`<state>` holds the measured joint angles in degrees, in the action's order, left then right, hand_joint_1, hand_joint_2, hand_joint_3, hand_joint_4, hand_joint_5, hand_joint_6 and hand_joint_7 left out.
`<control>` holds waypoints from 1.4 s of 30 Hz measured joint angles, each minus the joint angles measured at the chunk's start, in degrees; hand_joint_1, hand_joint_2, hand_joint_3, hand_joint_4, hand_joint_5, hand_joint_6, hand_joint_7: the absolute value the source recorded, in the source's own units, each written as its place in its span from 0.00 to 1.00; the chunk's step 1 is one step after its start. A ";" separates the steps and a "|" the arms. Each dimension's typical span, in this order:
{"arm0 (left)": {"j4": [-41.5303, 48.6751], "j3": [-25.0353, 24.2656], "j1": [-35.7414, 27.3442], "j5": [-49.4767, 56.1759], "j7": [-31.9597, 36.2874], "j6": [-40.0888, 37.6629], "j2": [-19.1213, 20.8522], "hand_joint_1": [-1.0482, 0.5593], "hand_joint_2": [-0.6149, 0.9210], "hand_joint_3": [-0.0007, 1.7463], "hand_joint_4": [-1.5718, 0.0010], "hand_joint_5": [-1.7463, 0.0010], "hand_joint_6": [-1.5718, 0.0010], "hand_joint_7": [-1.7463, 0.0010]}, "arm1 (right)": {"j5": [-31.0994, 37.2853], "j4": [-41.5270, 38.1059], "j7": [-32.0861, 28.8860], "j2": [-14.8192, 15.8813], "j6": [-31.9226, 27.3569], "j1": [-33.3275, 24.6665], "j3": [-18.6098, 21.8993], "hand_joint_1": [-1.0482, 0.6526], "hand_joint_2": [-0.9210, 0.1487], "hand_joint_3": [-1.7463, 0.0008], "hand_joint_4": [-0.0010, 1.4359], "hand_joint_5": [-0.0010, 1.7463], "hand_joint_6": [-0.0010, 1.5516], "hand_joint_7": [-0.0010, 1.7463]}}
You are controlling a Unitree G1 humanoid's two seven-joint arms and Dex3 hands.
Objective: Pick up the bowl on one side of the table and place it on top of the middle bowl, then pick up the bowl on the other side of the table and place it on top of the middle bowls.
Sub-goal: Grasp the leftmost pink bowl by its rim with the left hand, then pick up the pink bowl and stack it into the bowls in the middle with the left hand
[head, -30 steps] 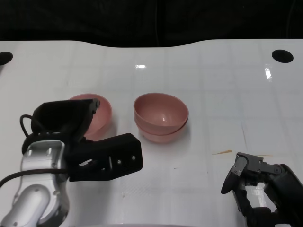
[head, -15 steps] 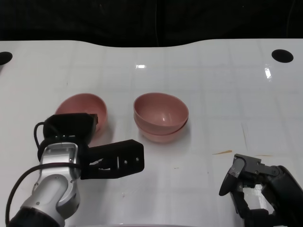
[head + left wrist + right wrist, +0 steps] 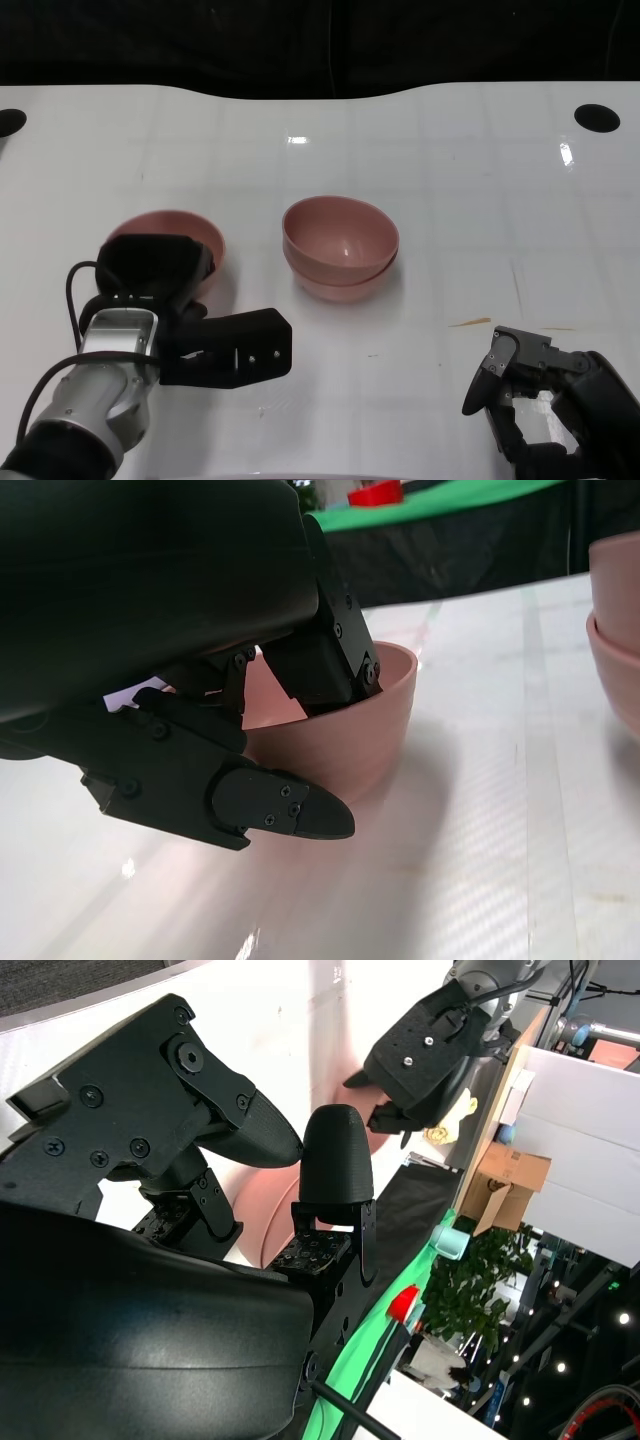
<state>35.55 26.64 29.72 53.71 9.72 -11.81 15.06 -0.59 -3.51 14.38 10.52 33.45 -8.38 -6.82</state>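
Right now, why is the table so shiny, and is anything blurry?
Head view: ceiling lights glare as bright spots on the white table behind the stacked bowls. Left wrist view: the left hand looms dark, the side bowl casts a soft shadow, and the near tabletop blurs.

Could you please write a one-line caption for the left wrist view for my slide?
Left hand closing on the rim of the side pink bowl, fingers inside and outside its wall.

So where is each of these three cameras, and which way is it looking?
Head view: up on the robot, looking down at the table; shows left hand, right hand.
Left wrist view: behind the left hand, low, facing the side bowl.
Right wrist view: behind the right hand's fingers, facing across the table.
Head and left wrist views share the stacked bowls.
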 measured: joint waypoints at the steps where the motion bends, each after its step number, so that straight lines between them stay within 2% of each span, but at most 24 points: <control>1: -0.99 0.01 0.00 0.00 0.45 0.11 0.33 0.42 1.00 0.14 0.48 0.00 0.29 0.95 | 0.00 0.00 0.00 0.00 -0.09 0.00 0.00 0.48 0.48 0.23 0.64 1.00 0.48 0.92; 6: -6.33 -0.10 -0.01 0.25 2.62 0.58 1.77 0.43 1.00 0.10 0.47 0.00 0.26 0.89 | -0.05 0.02 0.03 -0.03 -0.52 -0.02 0.02 0.48 0.48 0.23 0.64 1.00 0.48 0.92; 8: -8.54 -0.33 -0.02 0.21 3.19 0.89 2.09 0.43 1.00 0.09 0.46 0.00 0.38 0.65 | -0.06 0.01 0.03 -0.04 -0.57 -0.02 0.02 0.48 0.49 0.23 0.64 1.00 0.48 0.91; 10: -10.59 -0.60 -0.01 0.23 4.00 1.33 2.70 0.44 1.00 0.07 0.45 0.00 0.42 0.57 | -0.04 0.00 0.02 -0.05 -0.54 -0.01 0.03 0.48 0.49 0.23 0.64 1.00 0.48 0.91; 14: -16.15 -1.43 0.01 0.27 3.52 1.31 3.78 0.45 0.99 0.04 0.44 0.00 0.41 0.56 | -0.07 -0.11 0.06 -0.09 -0.53 -0.02 0.05 0.48 0.49 0.23 0.64 1.00 0.48 0.91; 15: -17.51 -1.78 0.03 0.15 3.52 2.02 4.02 0.45 0.99 0.07 0.43 0.00 0.50 0.30 | -0.09 -0.10 0.08 -0.11 -0.63 -0.02 0.05 0.48 0.49 0.23 0.64 1.00 0.48 0.90; 16: -18.85 -2.05 0.07 -0.06 3.53 3.05 4.26 0.46 0.99 0.08 0.42 0.00 0.54 0.20 | -0.12 -0.09 0.09 -0.18 -0.79 -0.02 0.05 0.48 0.49 0.22 0.64 1.00 0.48 0.90; 17: -19.90 -2.23 0.15 -0.36 3.53 4.13 4.40 0.45 0.99 0.08 0.42 0.00 0.55 0.18 | -0.13 -0.07 0.10 -0.25 -1.03 -0.01 0.03 0.47 0.49 0.22 0.64 1.00 0.49 0.90; 19: -21.89 -2.68 0.24 -1.32 2.99 5.75 4.54 0.45 0.98 0.07 0.41 0.00 0.51 0.31 | -0.14 -0.04 0.15 -0.35 -1.51 -0.01 0.01 0.47 0.49 0.22 0.64 1.00 0.49 0.90; 20: -22.80 -2.94 0.34 -2.00 2.40 6.39 4.57 0.45 0.98 0.07 0.42 0.00 0.51 0.27 | -0.15 -0.03 0.16 -0.39 -1.56 -0.01 0.01 0.47 0.50 0.22 0.64 1.00 0.49 0.89; 22: -23.91 -3.24 0.83 -2.93 1.10 7.81 4.61 0.46 0.97 0.06 0.42 0.00 0.51 0.26 | -0.15 -0.03 0.17 -0.50 -1.60 -0.01 0.01 0.47 0.50 0.22 0.64 1.00 0.49 0.89; 24: -24.69 -3.56 1.22 -4.24 -0.04 9.29 4.62 0.46 0.97 0.06 0.43 0.00 0.53 0.17 | -0.14 -0.04 0.17 -0.66 -1.59 -0.01 0.01 0.48 0.50 0.21 0.64 1.00 0.49 0.89; 25: -24.88 -3.60 1.52 -4.95 -0.50 10.07 4.55 0.47 0.97 0.05 0.43 0.00 0.53 0.19 | -0.14 -0.05 0.17 -0.70 -1.58 -0.01 0.02 0.48 0.50 0.22 0.64 1.00 0.49 0.89; 26: -25.13 -3.59 1.85 -5.21 -1.07 10.61 4.39 0.47 0.98 0.05 0.43 0.00 0.50 0.25 | -0.15 -0.08 0.19 -0.72 -1.58 0.00 0.02 0.48 0.50 0.22 0.64 1.00 0.49 0.89; 27: -25.42 -3.56 2.20 -5.29 -1.81 10.87 4.07 0.45 0.98 0.04 0.43 0.00 0.42 0.48 | -0.14 -0.13 0.23 -0.74 -1.57 0.01 0.01 0.47 0.50 0.22 0.64 1.00 0.49 0.89; 28: -25.56 -3.49 2.65 -5.34 -2.70 10.95 3.67 0.45 0.97 0.03 0.43 0.00 0.35 0.63 | -0.14 -0.20 0.26 -0.76 -1.54 0.05 0.01 0.47 0.50 0.22 0.64 1.00 0.49 0.89; 30: -25.73 -3.31 3.49 -5.63 -4.60 11.30 2.87 0.44 0.97 0.01 0.42 0.00 0.26 0.79 | -0.14 -0.32 0.42 -0.88 -1.54 0.12 0.00 0.48 0.50 0.22 0.63 1.00 0.50 0.89; 32: -25.72 -2.69 3.89 -6.20 -5.23 12.29 2.02 0.46 0.98 0.01 0.42 0.00 0.22 0.82 | -0.33 -0.33 0.84 -1.01 -1.63 0.12 -0.04 0.48 0.50 0.21 0.63 1.00 0.50 0.89; 33: -25.71 -2.40 3.96 -6.25 -5.24 12.82 1.50 0.46 0.98 0.02 0.42 0.00 0.23 0.78 | -0.48 -0.33 1.06 -1.09 -1.75 0.12 -0.04 0.48 0.50 0.21 0.63 1.00 0.50 0.89; 35: -25.40 -1.94 4.11 -6.55 -5.24 14.05 0.63 0.48 0.98 0.04 0.43 0.00 0.40 0.40 | -0.52 -0.33 1.18 -1.35 -1.86 0.13 -0.07 0.48 0.51 0.21 0.63 1.00 0.50 0.89; 38: -24.29 -1.80 4.58 -7.19 -5.24 15.29 -0.07 0.48 0.98 0.06 0.43 0.00 0.46 0.25 | -0.42 -0.34 1.18 -1.53 -1.85 0.09 -0.04 0.48 0.51 0.21 0.63 1.00 0.50 0.89; 39: -22.87 -1.73 5.00 -7.63 -5.28 15.82 -0.72 0.48 0.97 0.09 0.43 0.00 0.50 0.15 | -0.25 -0.34 1.19 -1.53 -1.79 0.12 -0.04 0.49 0.51 0.21 0.63 1.00 0.50 0.89; 40: -21.29 -1.58 5.13 -8.26 -5.28 16.37 -1.55 0.48 0.96 0.11 0.43 0.00 0.51 0.13 | -0.05 -0.33 1.21 -1.53 -1.77 0.15 -0.07 0.49 0.51 0.21 0.63 1.00 0.50 0.89; 42: -18.28 -0.61 5.16 -9.08 -5.78 17.32 -2.56 0.46 0.96 0.17 0.44 0.00 0.51 0.17 | 0.05 -0.29 1.24 -1.54 -1.79 0.15 -0.15 0.49 0.50 0.21 0.63 1.00 0.49 0.89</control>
<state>17.27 26.03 34.88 44.63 3.95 5.51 12.49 -0.55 -3.80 15.62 8.98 31.65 -8.23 -6.97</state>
